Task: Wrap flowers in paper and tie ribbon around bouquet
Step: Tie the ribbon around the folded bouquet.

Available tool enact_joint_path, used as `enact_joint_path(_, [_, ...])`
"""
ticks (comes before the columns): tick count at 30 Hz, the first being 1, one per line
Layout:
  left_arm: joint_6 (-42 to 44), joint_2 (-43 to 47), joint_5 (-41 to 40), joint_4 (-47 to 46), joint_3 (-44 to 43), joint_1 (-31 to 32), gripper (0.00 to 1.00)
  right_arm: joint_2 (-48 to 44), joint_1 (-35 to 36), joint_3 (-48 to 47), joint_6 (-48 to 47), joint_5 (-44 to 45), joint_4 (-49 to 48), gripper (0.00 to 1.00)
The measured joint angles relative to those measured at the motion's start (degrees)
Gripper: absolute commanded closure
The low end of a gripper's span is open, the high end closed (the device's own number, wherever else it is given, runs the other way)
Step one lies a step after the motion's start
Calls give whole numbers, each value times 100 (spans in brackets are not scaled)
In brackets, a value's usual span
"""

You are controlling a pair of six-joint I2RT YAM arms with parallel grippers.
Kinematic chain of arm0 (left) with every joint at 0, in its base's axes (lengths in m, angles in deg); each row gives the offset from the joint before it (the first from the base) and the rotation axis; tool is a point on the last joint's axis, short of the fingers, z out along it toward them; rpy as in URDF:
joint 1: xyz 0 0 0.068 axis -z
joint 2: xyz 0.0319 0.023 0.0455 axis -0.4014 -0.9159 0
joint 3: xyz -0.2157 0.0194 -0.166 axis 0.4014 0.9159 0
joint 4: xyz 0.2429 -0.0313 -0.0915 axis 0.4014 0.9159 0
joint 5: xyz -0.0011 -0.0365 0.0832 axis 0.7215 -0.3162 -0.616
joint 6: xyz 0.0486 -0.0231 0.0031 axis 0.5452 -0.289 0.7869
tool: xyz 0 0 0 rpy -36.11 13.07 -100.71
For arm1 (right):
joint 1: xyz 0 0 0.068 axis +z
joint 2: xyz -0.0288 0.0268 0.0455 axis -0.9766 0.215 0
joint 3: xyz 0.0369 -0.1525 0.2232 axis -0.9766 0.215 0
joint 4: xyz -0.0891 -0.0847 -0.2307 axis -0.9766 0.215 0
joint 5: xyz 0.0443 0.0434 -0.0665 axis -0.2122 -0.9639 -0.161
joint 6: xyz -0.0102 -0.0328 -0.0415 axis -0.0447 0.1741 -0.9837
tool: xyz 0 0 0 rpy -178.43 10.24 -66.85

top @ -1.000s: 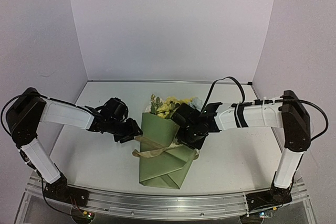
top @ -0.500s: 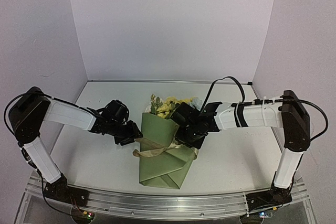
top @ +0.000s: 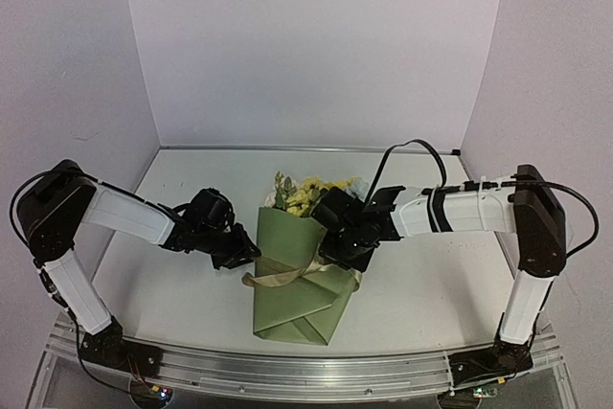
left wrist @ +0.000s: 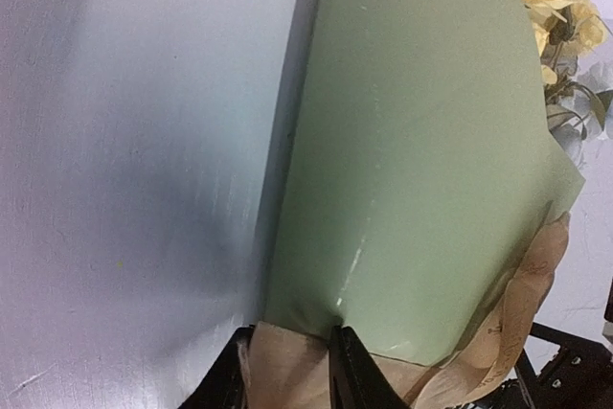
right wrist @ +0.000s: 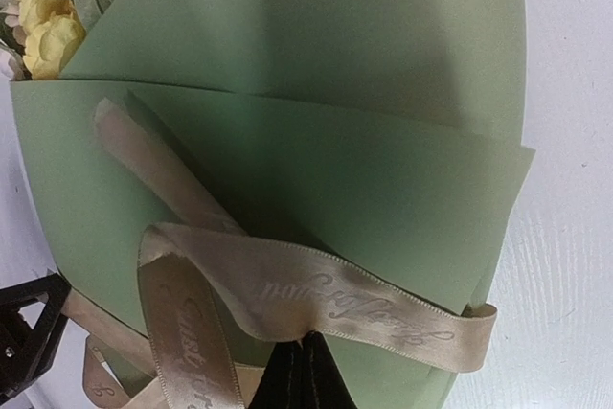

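The bouquet lies mid-table, its yellow flowers toward the rear wall. The olive paper forms a cone, and the tan ribbon is looped loosely across it.

I judge the tying step is in hand.
- Right gripper: fingers together, apparently pinching the ribbon.
- Left gripper: fingers apart around tan ribbon. I cannot tell whether they clamp it.

The next move calls for drawing both ends apart evenly.

I see white surface, matte, with faint scuffs in the close feeds. Pale lilac back wall rises from its far edge, dark seam where the two meet. Left wall and right wall same tint, closing in both sides. Ribbed aluminium rail runs along near edge. On my left wrist feed surface looks shaded grey-blue; on right wrist feed brighter, finely streaked.
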State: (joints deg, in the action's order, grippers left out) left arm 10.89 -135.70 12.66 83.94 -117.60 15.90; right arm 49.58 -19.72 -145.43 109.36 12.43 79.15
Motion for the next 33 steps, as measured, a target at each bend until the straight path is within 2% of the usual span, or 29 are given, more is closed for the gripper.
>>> enact_joint_path(3, [-91, 2, -37, -42, 29, -2, 98, -2, 2, 0, -55, -20, 0, 100])
enact_joint_path(4, [-69, 4, -67, -40, 29, -4, 99, -4, 2, 0, -81, -33, -2, 100])
enact_joint_path(10, [-34, 156, -247, 97, 27, -139, 100, -129, 42, 69, -287, -226, -9, 100])
enact_joint_path(20, [234, 597, -689, 673, 24, -449, 100, -831, 127, 547, -960, -825, 5, 100])
enact_joint_path(33, [420, 1099, -1226, 1348, 211, -1215, 100, -1277, 87, 908, -2198, -1512, -17, 100])
